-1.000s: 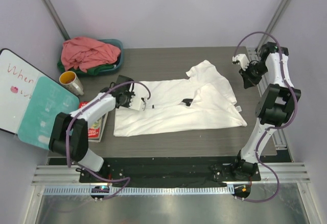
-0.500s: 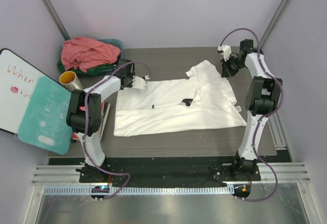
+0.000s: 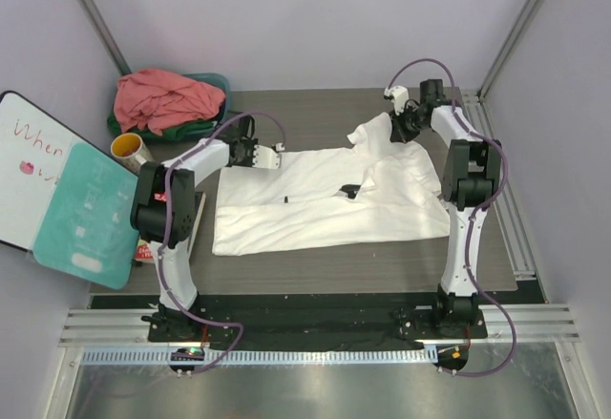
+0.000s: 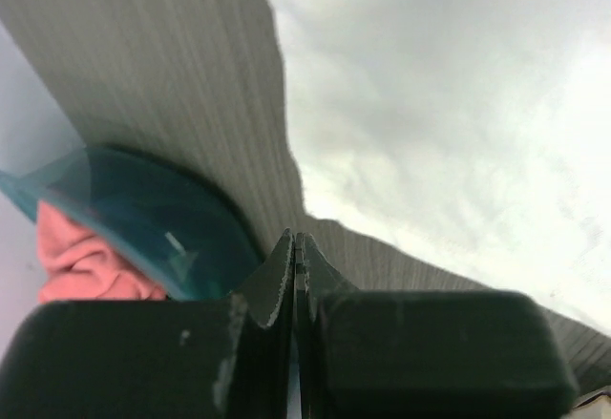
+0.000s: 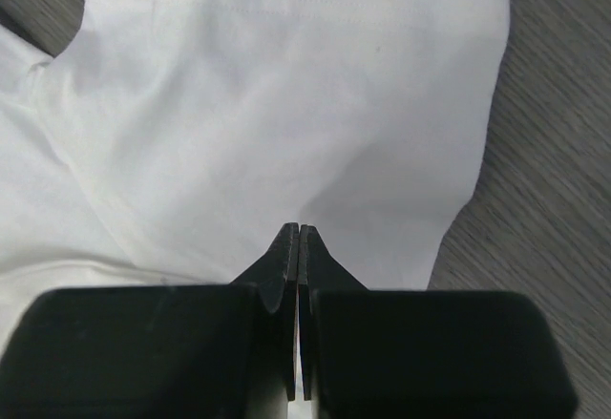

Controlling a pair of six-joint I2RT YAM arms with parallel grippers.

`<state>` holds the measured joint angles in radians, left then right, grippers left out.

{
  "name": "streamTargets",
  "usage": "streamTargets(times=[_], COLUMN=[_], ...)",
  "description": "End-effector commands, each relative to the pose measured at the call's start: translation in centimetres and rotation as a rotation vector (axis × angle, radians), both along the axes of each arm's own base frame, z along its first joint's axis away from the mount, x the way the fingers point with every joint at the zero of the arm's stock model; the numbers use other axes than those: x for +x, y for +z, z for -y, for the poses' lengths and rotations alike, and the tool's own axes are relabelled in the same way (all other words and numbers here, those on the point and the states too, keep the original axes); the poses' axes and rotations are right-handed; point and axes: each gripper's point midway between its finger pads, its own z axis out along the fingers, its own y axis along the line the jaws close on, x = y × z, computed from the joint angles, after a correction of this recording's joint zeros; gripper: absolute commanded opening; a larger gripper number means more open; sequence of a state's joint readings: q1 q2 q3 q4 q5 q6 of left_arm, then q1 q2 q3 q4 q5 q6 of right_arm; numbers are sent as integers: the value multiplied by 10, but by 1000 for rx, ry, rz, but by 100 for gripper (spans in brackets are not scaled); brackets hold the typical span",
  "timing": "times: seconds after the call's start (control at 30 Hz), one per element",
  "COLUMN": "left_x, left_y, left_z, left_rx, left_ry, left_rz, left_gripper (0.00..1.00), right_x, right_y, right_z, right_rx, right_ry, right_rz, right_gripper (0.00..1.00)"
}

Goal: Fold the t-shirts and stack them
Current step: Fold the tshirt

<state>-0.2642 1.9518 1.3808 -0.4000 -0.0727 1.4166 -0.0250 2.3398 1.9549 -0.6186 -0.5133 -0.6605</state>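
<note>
Both my arms have swung out to the far side of the table [image 3: 315, 114] in the last second, and my left gripper [image 4: 295, 247] has snapped together at the far left corner of the white shirt [image 3: 315, 199]; I cannot tell whether cloth is caught in it. My right gripper [image 5: 300, 238] is pressed together too, tips over the far right sleeve. That shirt lies spread mid-table, and the pink shirt [image 3: 162, 96] is heaped in the basin [image 3: 221, 85] at far left.
</note>
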Motion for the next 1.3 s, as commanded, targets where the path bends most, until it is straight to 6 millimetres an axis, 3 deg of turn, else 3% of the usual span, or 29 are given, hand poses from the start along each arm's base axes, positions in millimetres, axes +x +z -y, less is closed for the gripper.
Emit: streamTargets(times=[0.0, 0.2, 0.27, 0.4, 0.73, 0.8, 0.93, 1.0, 1.03, 1.07, 1.1, 1.17, 1.2, 1.23, 1.27], left_x=[-2, 12, 12, 16, 14, 20, 41, 53, 56, 59, 60, 59, 55, 49, 38], left_y=[-14, -40, -56, -68, -76, -71, -43, -18, -10, 7, 15, 39, 43, 46, 56], left_z=[4, -13, -21, -35, -43, -41, -36, -34, -33, -32, -32, -33, -32, -32, -30], left_rx=[-18, 102, 164, 245, 273, 249, 160, 103, 86, 63, 49, 31, 29, 32, 29], left_ry=[-11, 18, 10, 19, 43, 71, 167, 217, 229, 243, 254, 265, 265, 254, 238], left_rz=[-57, -45, -53, -40, -49, -15, 119, 206, 228, 268, 286, 329, 332, 324, 325], left_gripper=[0, 0, 0, 0, 0, 0, 36, 46, 59, 63, 64, 67, 67, 67, 67], right_x=[28, 34, 33, 30, 30, 34, 49, 53, 51, 49, 46, 28, 20, 5, -15], right_y=[11, 1, -4, -12, -21, -17, 16, 48, 55, 62, 85, 91, 109, 107, 101], right_z=[-9, -5, 0, 7, 17, 19, 22, 22, 22, 21, 20, 12, 11, -8, -14], right_rx=[-1, -26, -51, -97, -166, -172, -167, -157, -154, -151, -146, -136, -169, -168, -184], right_ry=[-34, -53, -59, -51, -47, -58, -112, -126, -127, -123, -118, -51, 18, 102, 161], right_rz=[87, 91, 87, 88, 101, 118, 189, 249, 259, 271, 308, 291, 334, 319, 264], right_gripper=[1, 1, 1, 1, 1, 1, 16, 23, 25, 27, 28, 31, 31, 33, 33])
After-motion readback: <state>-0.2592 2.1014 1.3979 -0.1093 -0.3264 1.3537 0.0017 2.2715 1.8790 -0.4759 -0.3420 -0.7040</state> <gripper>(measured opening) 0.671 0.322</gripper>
